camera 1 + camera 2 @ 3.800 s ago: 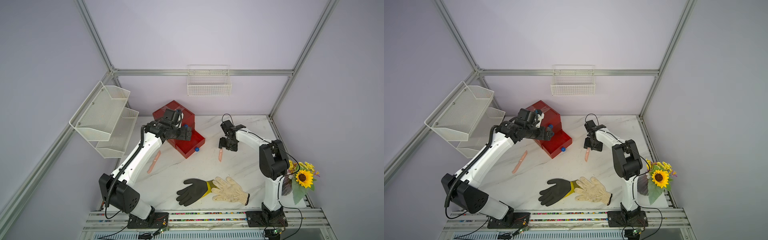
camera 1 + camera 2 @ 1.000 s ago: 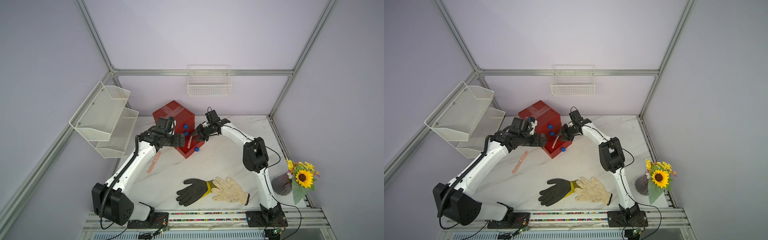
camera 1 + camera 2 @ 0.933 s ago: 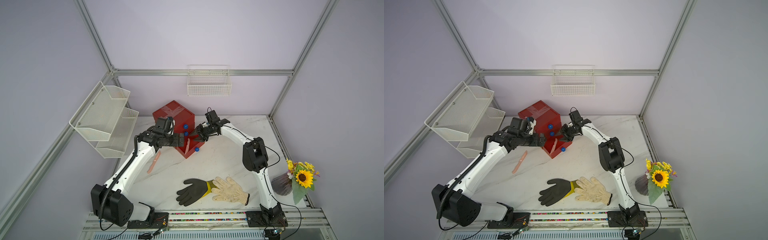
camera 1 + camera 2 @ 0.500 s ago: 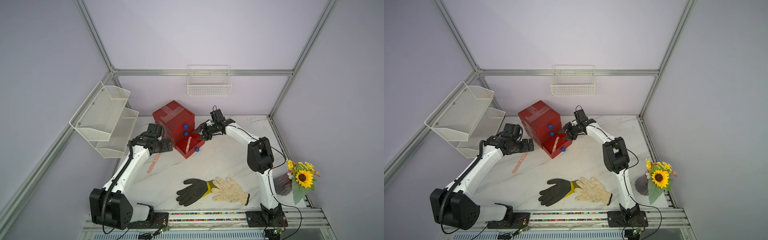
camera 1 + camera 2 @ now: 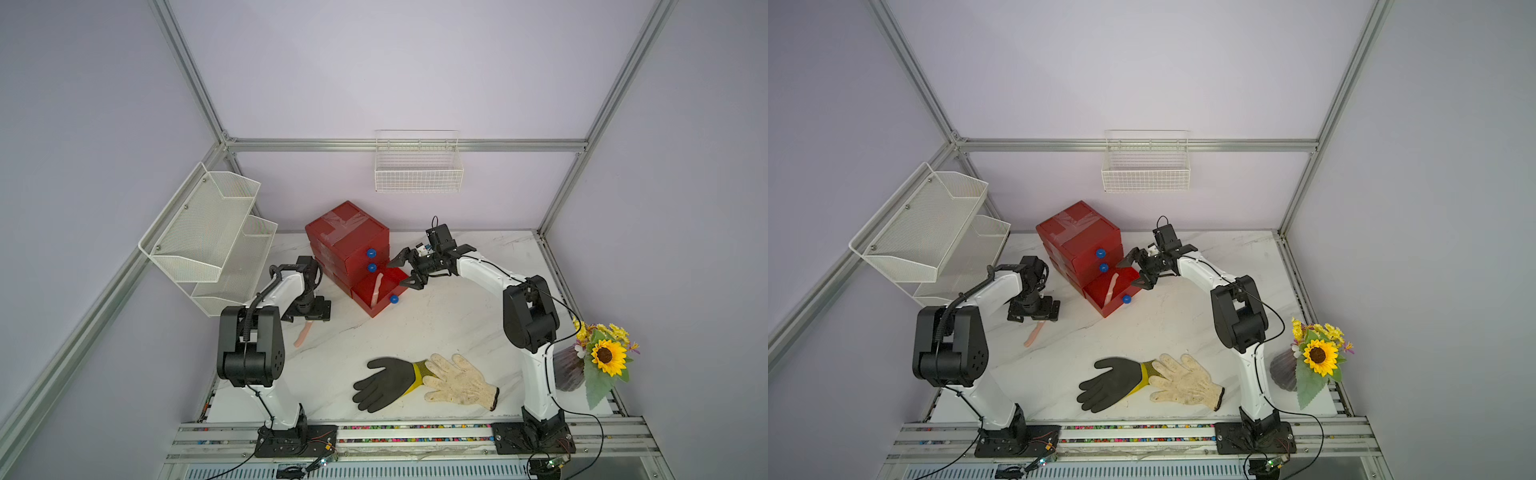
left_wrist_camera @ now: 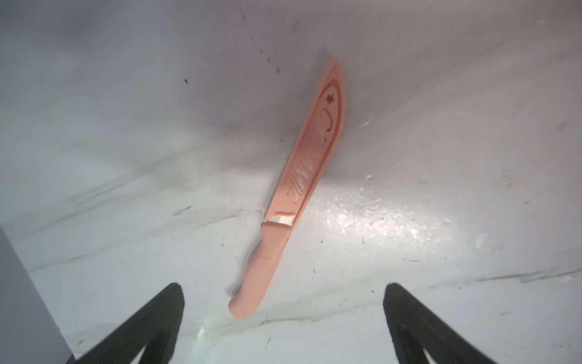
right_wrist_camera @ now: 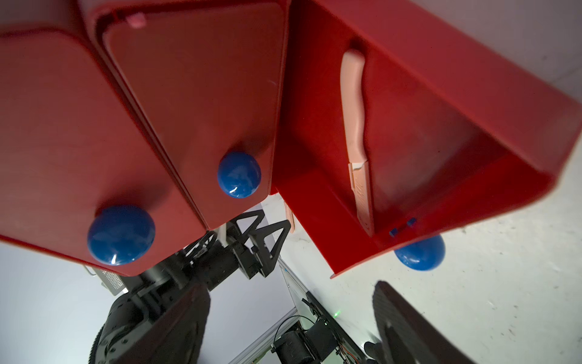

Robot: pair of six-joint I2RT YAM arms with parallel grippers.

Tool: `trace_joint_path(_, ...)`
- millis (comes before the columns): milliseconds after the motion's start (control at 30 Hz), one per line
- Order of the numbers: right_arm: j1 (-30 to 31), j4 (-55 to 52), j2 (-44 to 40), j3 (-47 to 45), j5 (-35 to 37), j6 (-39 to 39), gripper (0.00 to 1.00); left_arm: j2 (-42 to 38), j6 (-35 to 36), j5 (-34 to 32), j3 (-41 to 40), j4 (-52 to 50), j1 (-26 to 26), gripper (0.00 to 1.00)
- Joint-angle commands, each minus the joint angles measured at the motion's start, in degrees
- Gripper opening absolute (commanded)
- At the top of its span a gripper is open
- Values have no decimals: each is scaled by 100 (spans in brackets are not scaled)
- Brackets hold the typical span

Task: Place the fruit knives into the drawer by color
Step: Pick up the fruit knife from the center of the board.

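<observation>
The red drawer cabinet (image 5: 347,245) stands at the back of the table with its bottom drawer (image 5: 365,301) pulled out. A salmon pink fruit knife (image 5: 377,286) lies inside that drawer, shown close in the right wrist view (image 7: 356,135). My right gripper (image 5: 397,273) hangs open and empty just right of the drawer's rim. A second pink fruit knife (image 5: 302,334) lies on the marble left of the cabinet. My left gripper (image 5: 309,319) hovers open right over its handle end, with the knife (image 6: 296,195) lying between and ahead of the spread fingers. No other knives show.
A black glove (image 5: 384,384) and a cream glove (image 5: 459,382) lie at the table's front. A sunflower vase (image 5: 598,361) stands at the right edge. White mesh shelves (image 5: 212,232) hang on the left wall and a wire basket (image 5: 417,166) on the back wall.
My right gripper let the pink knife go into the bottom drawer, opened wide and drew back a little. My left arm swung away from the cabinet to above the pink knife on the table.
</observation>
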Motion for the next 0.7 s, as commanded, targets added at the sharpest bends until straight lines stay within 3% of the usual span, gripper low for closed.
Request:
trace_joint_path(0,-90,78,-211,23,-92,-125,84,68,309,416,133,11,158,99)
trace_joint_path(200,-221,51,-270,-156,-94,-184,84,494,283,651,136,129,214,90)
trace_joint_path(300,-258,74,-289,-259,-86,-197,83,560,230,808,32,272,212,75)
trace_joint_path(433,-316,73,-301,-334,-76,-197,83,641,161,931,-27,317,212,36)
trace_joint_path(667,-366,87,-268,-385,-79,-206,83,686,88,870,-20,356,214,33)
